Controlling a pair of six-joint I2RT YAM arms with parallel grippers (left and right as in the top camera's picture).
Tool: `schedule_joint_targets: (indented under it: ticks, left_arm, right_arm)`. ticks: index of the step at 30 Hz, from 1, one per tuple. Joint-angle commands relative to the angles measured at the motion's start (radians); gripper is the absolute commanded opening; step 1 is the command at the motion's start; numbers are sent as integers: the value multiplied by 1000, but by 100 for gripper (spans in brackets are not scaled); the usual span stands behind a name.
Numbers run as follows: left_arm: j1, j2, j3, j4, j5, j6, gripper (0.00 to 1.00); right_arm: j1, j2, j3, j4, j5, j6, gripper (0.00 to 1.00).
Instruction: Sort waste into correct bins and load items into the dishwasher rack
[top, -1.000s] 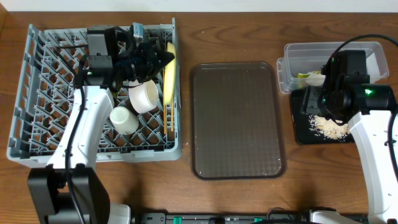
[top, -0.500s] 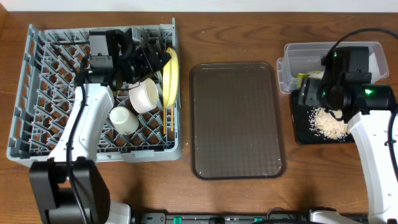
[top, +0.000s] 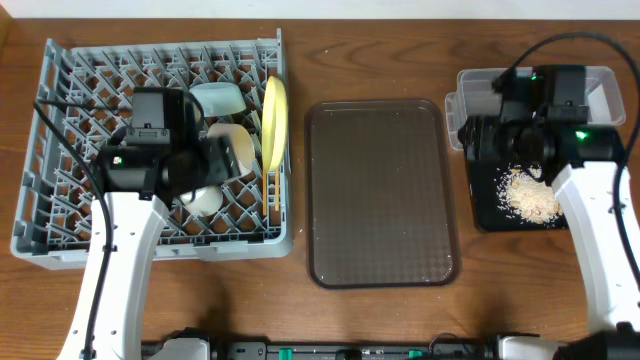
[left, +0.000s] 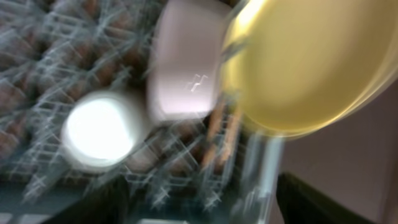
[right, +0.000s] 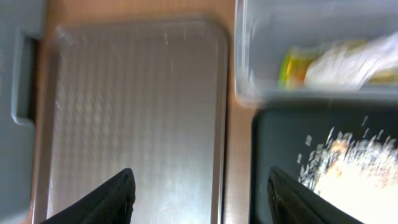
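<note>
The grey dishwasher rack (top: 60, 150) stands at the left. In it are the upright yellow plate (top: 273, 125), the light-blue bowl (top: 218, 98), the white bowl (top: 238, 143), the cream cup (top: 205, 200) and the chopsticks (top: 272, 190). My left gripper (top: 226, 165) hovers over the white bowl, open and holding nothing. Its blurred wrist view shows the plate (left: 298, 62), white bowl (left: 186, 62) and cup (left: 99, 130). My right gripper (right: 200, 186) is open and empty at the left edge of the black tray (top: 490, 215), which holds rice (top: 530, 195). The clear tub (right: 249, 56) contains the snack packet (right: 291, 68) and the wrapper (right: 348, 62).
The brown serving tray (top: 380, 190) lies between the rack and the bins. The black tray and the clear tub (top: 480, 85) sit one behind the other at the right edge of the table.
My left gripper opened and drew back toward the rack's middle, leaving the yellow plate standing at the right side. The right gripper shifted left and toward the clear tub.
</note>
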Motion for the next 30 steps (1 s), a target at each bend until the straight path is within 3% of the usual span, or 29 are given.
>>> schedule_joint_targets:
  ticks: [1,8,15,17,19,22,30]
  left_arm:
    - [0,2,-3,-135,-130,23,78]
    - [0,-63,-63,-231,-164,24,78]
    - [0,-370,-266,-130,-158,24,79]
    - [0,-481,-327,-100,-157,24,80]
    - [0,-584,-381,-78,-157,23,80]
    - [0,-705,-428,-42,-157,-14,87]
    - [0,-794,-432,-38,-157,-14,88]
  right_arm:
    - [9,18,10,-77,31,8,67]
    - [10,-10,-52,-150,63,50,70]
    - [10,-220,-296,3,64,53,75]
    - [10,-325,-376,55,64,53,80]
    - [10,-419,-436,95,66,53,99]
    - [10,-529,-492,114,85,53,99]
    - [10,-643,-513,46,82,53,99]
